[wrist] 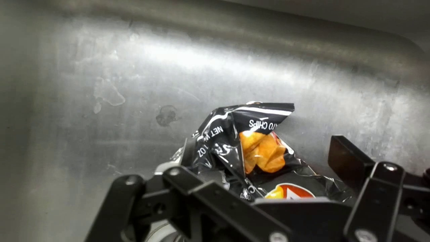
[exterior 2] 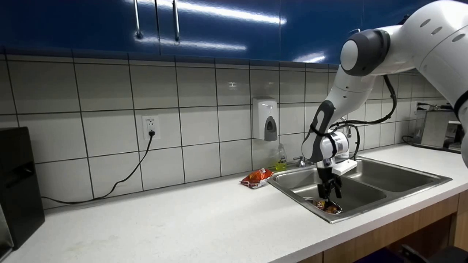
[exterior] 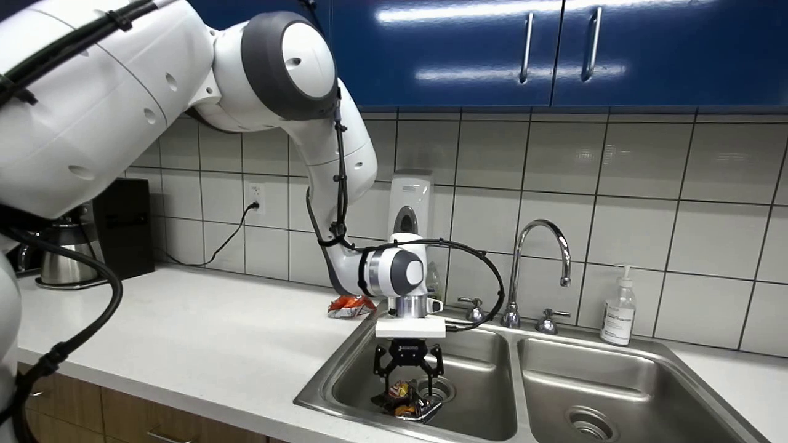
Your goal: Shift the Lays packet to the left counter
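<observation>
The gripper (exterior: 408, 392) is spread wide astride the black Lays packet (wrist: 262, 153) in the sink (exterior: 480, 400); nothing is seen grasped, though contact is poorly shown. Glossy packet could be dropped if pinched too shallowly.
</observation>
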`<state>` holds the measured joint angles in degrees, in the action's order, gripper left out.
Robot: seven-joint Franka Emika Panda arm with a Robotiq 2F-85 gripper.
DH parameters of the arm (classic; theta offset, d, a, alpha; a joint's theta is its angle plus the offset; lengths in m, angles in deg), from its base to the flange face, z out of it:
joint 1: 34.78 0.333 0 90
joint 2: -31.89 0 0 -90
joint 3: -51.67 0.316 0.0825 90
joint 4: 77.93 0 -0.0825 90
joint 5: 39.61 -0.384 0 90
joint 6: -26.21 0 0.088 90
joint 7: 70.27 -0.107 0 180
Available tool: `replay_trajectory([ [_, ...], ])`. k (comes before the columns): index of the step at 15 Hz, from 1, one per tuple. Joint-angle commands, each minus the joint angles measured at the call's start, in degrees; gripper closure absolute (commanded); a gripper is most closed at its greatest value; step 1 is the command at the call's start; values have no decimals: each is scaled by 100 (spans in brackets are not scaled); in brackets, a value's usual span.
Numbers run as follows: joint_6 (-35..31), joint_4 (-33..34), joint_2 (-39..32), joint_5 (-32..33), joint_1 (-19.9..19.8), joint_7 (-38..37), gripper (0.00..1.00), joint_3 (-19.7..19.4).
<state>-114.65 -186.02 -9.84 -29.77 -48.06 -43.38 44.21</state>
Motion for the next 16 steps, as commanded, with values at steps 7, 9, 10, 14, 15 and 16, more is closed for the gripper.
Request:
replay_trajectory([
  [7, 622, 853, -520, 332, -174, 774, 0, 336],
  [9, 712, 878, -534, 299, -191, 1023, 0, 393],
  [10, 739, 880, -534, 286, -190, 1108, 0, 408],
  [14, 769, 877, -530, 281, -174, 1311, 0, 381],
  [15, 800, 890, -532, 276, -188, 1375, 0, 385],
  [16, 883, 914, -527, 251, -241, 1545, 0, 431],
])
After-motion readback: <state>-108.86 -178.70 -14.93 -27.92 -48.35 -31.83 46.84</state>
